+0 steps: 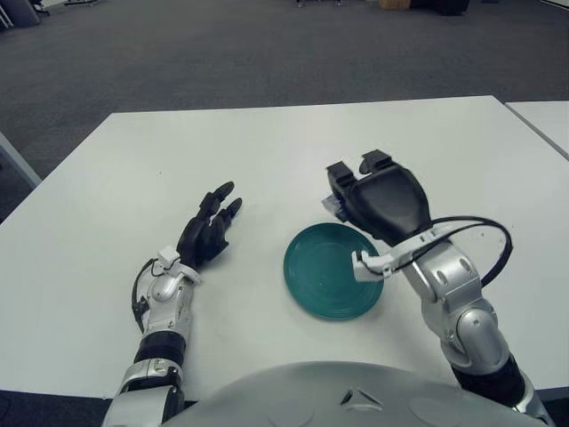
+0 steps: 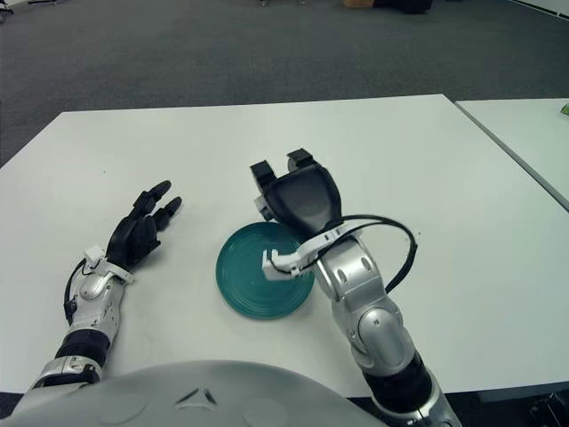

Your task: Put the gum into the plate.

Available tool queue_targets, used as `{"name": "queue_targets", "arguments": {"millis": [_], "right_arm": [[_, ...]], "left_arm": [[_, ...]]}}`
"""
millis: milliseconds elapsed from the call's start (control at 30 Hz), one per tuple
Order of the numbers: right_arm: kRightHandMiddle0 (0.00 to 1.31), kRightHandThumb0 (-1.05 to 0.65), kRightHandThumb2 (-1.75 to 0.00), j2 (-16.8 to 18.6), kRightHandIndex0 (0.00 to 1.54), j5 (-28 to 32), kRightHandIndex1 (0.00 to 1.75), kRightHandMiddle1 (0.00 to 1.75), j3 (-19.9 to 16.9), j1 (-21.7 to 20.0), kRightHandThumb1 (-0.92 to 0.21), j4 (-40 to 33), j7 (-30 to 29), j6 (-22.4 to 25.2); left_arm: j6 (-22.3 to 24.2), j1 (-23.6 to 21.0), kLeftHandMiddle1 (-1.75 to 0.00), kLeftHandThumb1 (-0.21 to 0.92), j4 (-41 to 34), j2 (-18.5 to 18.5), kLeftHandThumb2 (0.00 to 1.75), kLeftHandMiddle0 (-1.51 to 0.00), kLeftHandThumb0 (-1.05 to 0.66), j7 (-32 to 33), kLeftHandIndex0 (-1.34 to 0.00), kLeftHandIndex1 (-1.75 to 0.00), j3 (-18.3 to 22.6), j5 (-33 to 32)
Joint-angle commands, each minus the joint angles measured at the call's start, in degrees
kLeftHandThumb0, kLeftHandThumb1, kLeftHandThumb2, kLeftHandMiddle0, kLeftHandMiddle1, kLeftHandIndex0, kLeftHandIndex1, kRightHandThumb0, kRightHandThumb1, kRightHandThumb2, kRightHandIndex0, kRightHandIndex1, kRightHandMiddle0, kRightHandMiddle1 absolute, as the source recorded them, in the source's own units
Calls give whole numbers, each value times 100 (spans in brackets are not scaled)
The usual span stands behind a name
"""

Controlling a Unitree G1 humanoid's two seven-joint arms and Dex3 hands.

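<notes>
Above the far rim of the teal plate [image 1: 331, 271] we see the gum [image 1: 332, 204], a small pale-and-blue piece, though most of it is hidden. Our right hand [image 1: 373, 200] holds it, fingers curled around it, back of the hand toward us, forearm bent in from the right. Plate sits on the white table [image 1: 267, 151], near its front edge. Our left hand [image 1: 206, 233] shows left of the plate, fingers stretched out and slightly spread, holding nothing.
</notes>
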Motion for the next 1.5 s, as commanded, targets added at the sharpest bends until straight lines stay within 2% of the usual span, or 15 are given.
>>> {"name": "queue_targets", "arguments": {"millis": [0,33,233,333,467,733,800,967,1100,1233,1267,1300,1367,1400,1467], "right_arm": [[52,-42,-94,-26,44,-108,83,164,3,163,-54,-161,-292,-159],[51,-42,-95,-17,44,-94,84,165,3,183,-54,-155,-325,-196],[45,-42,-100,5,42,12,86,172,-1,208,-55,-78,-279,-381],[44,-42,-101,-6,41,33,87,174,-3,247,-55,-93,-286,-450],[44,-42,-100,-12,41,93,91,174,-48,373,-55,-134,-383,-520],[43,-41,-99,-28,39,246,96,173,-109,712,-56,-431,-258,-656],[42,-41,-98,-26,38,333,97,174,-129,825,-57,-518,-174,-681],[40,-40,-96,-20,37,447,98,174,-196,1034,-59,-665,-90,-751],[39,-40,-94,-46,34,424,98,175,-238,1198,-60,-878,182,-833],[36,-39,-89,-26,31,399,97,175,-266,1305,-65,-915,255,-908],[30,-38,-75,-35,30,407,93,175,-275,1316,-74,-917,274,-933],[28,-38,-71,-75,30,439,90,175,-292,1316,-78,-919,312,-978],[12,-61,-67,-192,29,599,75,149,-350,1290,-86,-953,510,-1067],[9,-66,-69,-249,26,695,70,133,-378,1265,-87,-975,641,-1109],[4,-84,-79,-438,24,1089,40,83,-549,1154,-90,-1087,1021,-1153]], "left_arm": [[103,119,-11,92,375,10,87,-29,-105,26,0,-51,-29,85],[75,98,-11,92,470,37,87,-29,-105,20,0,-51,-20,107],[72,381,-11,92,-331,-378,86,-30,-105,263,0,-53,-233,82],[295,305,-10,92,-167,-220,86,-30,-105,87,0,-55,-100,-103],[587,333,-11,92,-335,-106,85,-32,-105,111,0,-56,-87,-87],[751,399,-15,92,-471,-6,86,-36,-104,291,0,-62,-124,90],[753,386,-15,92,-421,-16,86,-36,-104,280,0,-62,-110,73],[427,164,-14,92,230,-127,85,-34,-103,57,0,-62,-9,-70],[402,180,-12,92,102,-111,85,-31,-104,-140,0,-57,19,-202],[443,203,-11,92,34,-88,85,-29,-105,-185,0,-52,3,-216],[455,219,-11,92,-1,-83,84,-28,-105,-196,0,-50,-5,-219],[487,254,-11,92,-86,-80,84,-28,-105,-200,0,-50,-18,-224],[553,286,-10,92,-171,-73,84,-27,-105,-203,0,-49,-26,-233],[588,287,-10,92,-186,-65,84,-26,-105,-207,0,-48,-23,-240],[651,296,-9,92,-223,-66,83,-25,-105,-202,0,-47,-6,-263]]}}
